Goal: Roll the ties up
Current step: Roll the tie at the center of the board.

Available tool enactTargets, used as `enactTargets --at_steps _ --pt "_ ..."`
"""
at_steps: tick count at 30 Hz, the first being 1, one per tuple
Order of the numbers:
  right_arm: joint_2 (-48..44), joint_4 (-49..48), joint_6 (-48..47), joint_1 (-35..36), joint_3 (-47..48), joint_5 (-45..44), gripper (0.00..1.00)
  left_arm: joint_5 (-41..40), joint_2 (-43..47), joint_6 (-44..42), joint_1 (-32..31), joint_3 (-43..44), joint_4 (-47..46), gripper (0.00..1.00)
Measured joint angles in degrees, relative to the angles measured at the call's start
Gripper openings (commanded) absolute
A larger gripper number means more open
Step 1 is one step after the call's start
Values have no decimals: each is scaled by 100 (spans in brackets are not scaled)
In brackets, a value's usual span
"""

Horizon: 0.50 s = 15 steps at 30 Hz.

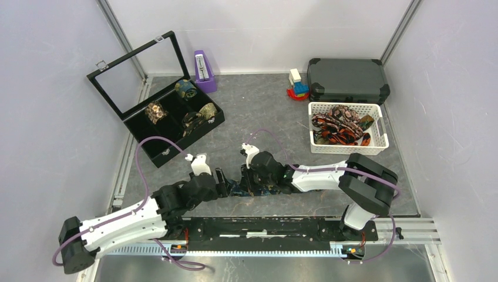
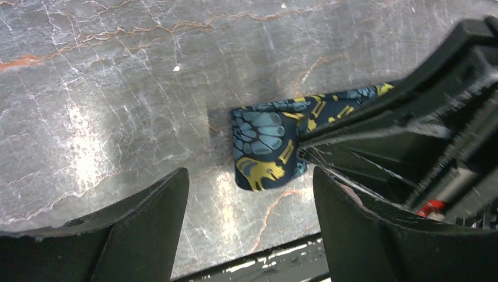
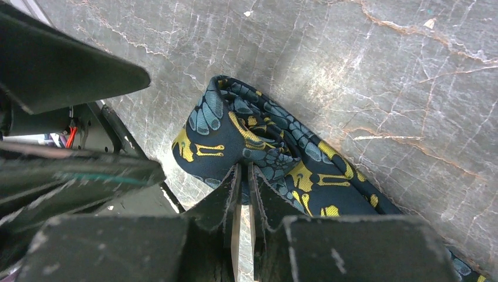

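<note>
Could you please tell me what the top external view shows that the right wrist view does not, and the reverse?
Only the top external view shows the black box holding coiled ties and the white basket of loose ties. Only the right wrist view shows the right gripper pinching the folded end of the navy tie. Both show that tie lying on the grey table.
</note>
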State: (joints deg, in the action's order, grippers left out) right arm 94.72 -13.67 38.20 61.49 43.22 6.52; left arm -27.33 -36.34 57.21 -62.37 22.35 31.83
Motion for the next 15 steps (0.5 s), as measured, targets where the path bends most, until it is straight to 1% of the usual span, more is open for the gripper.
enactTargets --at_steps 4,7,10,12,15 --pt "-4 -63 2 -17 -50 0 13 586 -46 -210 680 -289 -544 82" --pt "-4 -107 2 -17 -72 7 13 1019 -138 -330 1027 -433 -981 80" --pt "-4 -166 4 -28 -101 28 13 1412 -221 -396 1263 -627 -1410 78" --pt "-2 -208 4 -39 -122 50 13 1626 -221 -400 1364 -824 -1685 74" --pt "0 -234 7 -55 -142 70 13 1858 -170 -400 1453 -1086 -1943 73"
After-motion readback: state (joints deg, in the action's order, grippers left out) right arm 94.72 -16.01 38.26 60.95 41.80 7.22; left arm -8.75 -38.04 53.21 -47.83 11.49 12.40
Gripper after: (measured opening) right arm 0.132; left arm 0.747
